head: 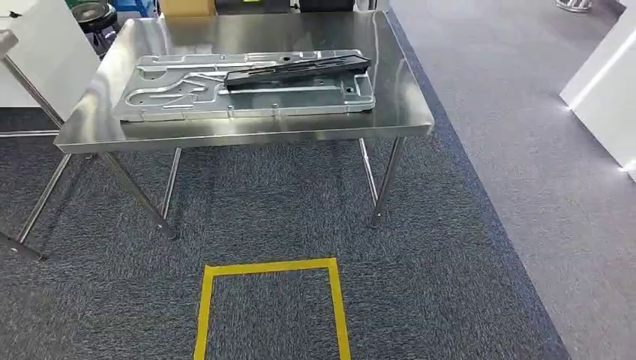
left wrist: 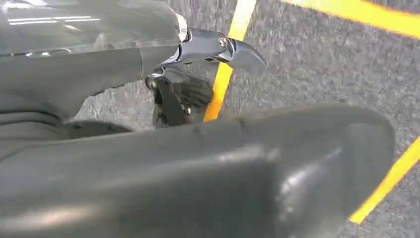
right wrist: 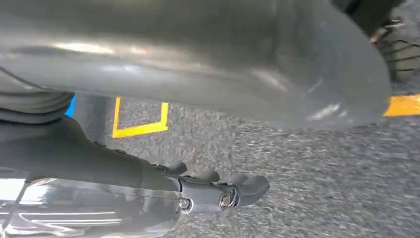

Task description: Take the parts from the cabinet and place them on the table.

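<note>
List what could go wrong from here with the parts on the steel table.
The black part lies loose on top of the grey metal panel, so a bump to the table could slide it off. The panel's near edge sits close to the table's front edge, leaving little room for more parts.

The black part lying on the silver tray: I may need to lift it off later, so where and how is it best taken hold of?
Probably at the middle of its length, fingers closing across its narrow width from above. The black part is long, thin and flat, lying slightly slanted on the silver tray on the steel table; a grip at one end would likely let it tip.
</note>
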Action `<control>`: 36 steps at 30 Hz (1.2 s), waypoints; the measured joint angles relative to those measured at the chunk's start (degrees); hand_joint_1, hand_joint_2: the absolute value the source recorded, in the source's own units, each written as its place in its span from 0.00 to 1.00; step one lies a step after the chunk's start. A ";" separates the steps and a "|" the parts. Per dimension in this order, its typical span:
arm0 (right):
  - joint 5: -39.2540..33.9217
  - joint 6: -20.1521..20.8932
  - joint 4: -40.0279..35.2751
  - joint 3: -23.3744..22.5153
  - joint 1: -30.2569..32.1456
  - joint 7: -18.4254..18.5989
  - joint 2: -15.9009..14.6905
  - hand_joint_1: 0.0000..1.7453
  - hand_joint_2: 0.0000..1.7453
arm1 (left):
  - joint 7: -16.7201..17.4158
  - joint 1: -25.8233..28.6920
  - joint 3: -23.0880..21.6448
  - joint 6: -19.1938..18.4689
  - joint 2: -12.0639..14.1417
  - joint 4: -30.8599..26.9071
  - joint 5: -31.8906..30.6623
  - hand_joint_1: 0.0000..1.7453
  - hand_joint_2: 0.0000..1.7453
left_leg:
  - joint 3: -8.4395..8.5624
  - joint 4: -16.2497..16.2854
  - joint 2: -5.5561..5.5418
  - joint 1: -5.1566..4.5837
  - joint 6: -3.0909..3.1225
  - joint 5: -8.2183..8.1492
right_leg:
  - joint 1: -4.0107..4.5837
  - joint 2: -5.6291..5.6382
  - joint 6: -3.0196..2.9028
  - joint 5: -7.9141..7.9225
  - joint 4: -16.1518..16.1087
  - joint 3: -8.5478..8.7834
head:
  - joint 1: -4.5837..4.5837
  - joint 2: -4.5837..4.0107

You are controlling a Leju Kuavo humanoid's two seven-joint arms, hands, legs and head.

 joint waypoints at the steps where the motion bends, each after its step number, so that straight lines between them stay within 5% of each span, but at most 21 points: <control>1: 0.04 0.20 0.02 0.00 -0.12 0.04 0.00 0.00 0.00 | -0.04 0.02 0.04 0.02 0.04 -0.02 0.00 0.00 0.00 | -0.90 0.06 0.18 -0.04 0.31 0.72 | -0.08 -0.61 0.10 -4.22 3.53 -1.14 | 0.00 0.00; 3: 0.04 0.72 0.09 0.00 -0.25 -0.39 0.00 0.00 0.00 | -0.31 0.06 0.13 0.09 0.07 -0.02 0.00 0.00 0.00 | -2.54 0.15 0.66 -0.20 0.40 1.91 | -0.19 -0.96 0.51 -10.09 11.92 -2.96 | 0.00 0.00; 4: 0.04 0.79 0.13 0.00 -0.39 -0.63 0.00 0.00 0.00 | -0.50 0.02 0.20 0.13 0.07 -0.02 -0.02 0.00 0.00 | -3.51 0.40 0.88 -0.30 0.36 2.61 | -0.19 -1.01 0.69 -10.41 15.50 -3.32 | 0.00 0.00; 5: 0.00 0.81 0.17 0.00 -0.47 -0.87 -0.02 0.00 0.00 | -0.65 -0.02 0.24 0.11 0.07 -0.02 -0.11 0.00 0.00 | -4.49 0.73 1.11 -0.34 0.28 3.13 | -0.18 -1.05 0.76 -8.79 16.61 -2.67 | 0.00 0.00; 7: -0.17 0.87 0.18 -0.04 -0.49 -1.29 -0.20 0.00 0.00 | -1.06 -0.04 0.39 0.11 0.07 -0.02 -0.24 0.00 0.00 | -6.51 1.61 1.24 -0.37 0.01 3.98 | -0.16 -1.11 0.54 -4.51 12.12 1.89 | 0.00 0.00; 8: -0.24 0.92 0.17 -0.09 -0.51 -1.40 -0.31 0.00 0.00 | -1.18 -0.02 0.46 0.11 0.04 -0.02 -0.44 0.00 0.00 | -7.33 2.05 1.24 -0.37 -0.18 4.31 | -0.12 -1.11 0.24 -3.79 7.36 5.47 | 0.00 0.00; 10: -0.37 0.94 0.17 -0.13 -0.76 -1.57 -0.50 0.00 0.00 | -1.44 -0.11 0.50 0.15 0.02 -0.02 -0.57 0.00 0.00 | -8.54 2.96 1.26 -0.62 -0.63 4.70 | 0.42 -1.08 -0.56 -6.69 -2.57 12.03 | 0.00 0.00; 11: -0.41 1.03 0.20 -0.20 -0.81 -1.60 -0.50 0.00 0.00 | -1.46 -0.13 0.55 0.26 0.00 0.00 -0.61 0.00 0.00 | -8.76 3.05 1.29 -0.59 -1.02 5.04 | 0.42 -1.11 -0.91 -7.50 -3.73 12.24 | 0.00 0.00; 13: -0.57 1.18 0.24 -0.35 -0.76 -1.51 -0.50 0.00 0.00 | -1.16 -0.19 0.70 0.90 0.00 -0.02 -0.72 0.00 0.00 | -8.94 2.81 1.27 -0.41 -1.72 5.89 | 0.65 -1.13 -1.61 -6.91 -3.54 11.75 | 0.00 0.00; 14: -0.79 1.25 0.26 -0.42 -0.70 -1.42 -0.50 0.00 0.00 | -1.05 -0.16 0.81 1.16 0.07 -0.02 -0.79 0.00 0.00 | -9.13 3.06 1.19 -0.59 -1.98 5.76 | 0.00 -1.35 -2.12 -6.21 -4.13 11.80 | 0.02 0.00; 16: -1.90 1.49 0.33 -0.90 -0.72 -1.31 -0.48 0.00 0.00 | -0.85 0.01 0.96 1.38 0.07 -0.02 -1.14 0.00 0.00 | -11.10 7.94 1.11 -0.26 -2.48 1.10 | 0.03 -1.70 -2.92 -5.55 -4.06 11.10 | 0.00 0.00; 18: -2.77 1.55 0.33 -1.59 -0.57 -1.33 -0.48 0.00 0.00 | -0.63 0.05 0.98 1.42 0.04 0.00 -1.29 0.00 0.00 | -14.26 16.94 1.12 0.06 -2.98 -3.73 | 0.13 -1.91 -2.89 -5.05 -3.85 10.26 | 0.00 0.00; 20: -3.26 1.55 0.33 -2.16 -0.44 -1.55 -0.48 0.00 0.00 | -0.48 0.19 0.98 1.60 0.02 0.00 -1.75 0.00 0.00 | -15.05 20.84 1.12 0.26 -3.32 -4.33 | 0.12 -1.91 -2.71 -4.81 -3.32 9.42 | 0.00 0.00; 21: -3.61 1.71 0.35 -2.36 -0.39 -1.53 -0.44 0.00 0.00 | -0.44 0.22 0.98 1.68 0.02 0.00 -1.84 0.00 0.00 | -13.31 18.58 1.13 0.37 -3.38 -2.57 | 0.05 -1.91 -2.68 -4.80 -2.98 9.10 | 0.00 0.00; 23: -4.04 2.10 0.48 -3.00 -0.38 -1.07 -0.39 0.00 0.00 | -0.33 0.25 0.98 1.84 0.04 -0.02 -2.27 0.00 0.00 | -7.24 8.57 1.14 0.55 -3.31 1.89 | -0.04 -1.85 -2.38 -4.96 -2.43 8.91 | 0.00 0.00; 24: -4.22 2.27 0.52 -3.25 -0.35 -0.98 -0.39 0.00 0.00 | -0.31 0.21 0.98 1.84 0.07 0.00 -2.40 0.00 0.00 | -5.19 4.43 1.12 0.57 -3.04 1.82 | -0.04 -1.85 -2.11 -5.11 -2.20 8.84 | 0.00 0.00; 25: -4.31 2.36 0.59 -3.47 -0.32 -0.90 -0.33 0.00 0.00 | -0.24 0.19 0.96 1.84 0.07 -0.02 -2.56 0.00 0.00 | -4.07 3.85 1.02 0.11 -2.75 1.22 | 0.16 -1.84 -1.72 -5.07 -2.03 8.42 | 0.00 0.00; 26: -4.30 2.56 0.63 -3.61 -0.34 -0.72 -0.24 0.00 1.00 | -0.18 0.22 0.96 1.84 0.07 -0.02 -2.66 0.00 0.00 | -4.44 3.51 1.00 0.05 -2.34 1.42 | 0.21 -1.84 -1.33 -4.89 -1.92 8.39 | 0.00 0.00; 30: -4.30 2.62 0.70 -3.82 -0.39 -0.20 -0.24 0.00 1.00 | 0.20 0.18 0.94 2.05 0.04 -0.02 -3.02 0.00 0.00 | -4.74 2.41 1.13 0.47 -0.78 1.93 | 0.08 -1.62 -0.07 -5.72 -0.97 7.73 | 0.00 0.00; 34: -4.30 2.65 0.79 -4.02 -0.31 -0.20 -0.20 0.00 1.00 | 0.44 0.06 0.94 2.12 0.09 -0.02 -3.08 0.00 0.00 | -5.69 2.45 1.28 0.02 0.20 2.41 | -0.12 -1.60 0.43 -13.55 15.18 -0.06 | 0.00 0.00; 36: -4.33 2.76 0.79 -4.15 -0.24 -0.24 -0.20 0.00 1.00 | 0.90 0.10 0.94 2.21 0.09 -0.02 -3.08 0.00 0.00 | -5.84 2.60 1.27 -0.11 0.19 2.51 | -0.12 -1.60 0.40 -11.84 15.46 -0.15 | 0.00 0.00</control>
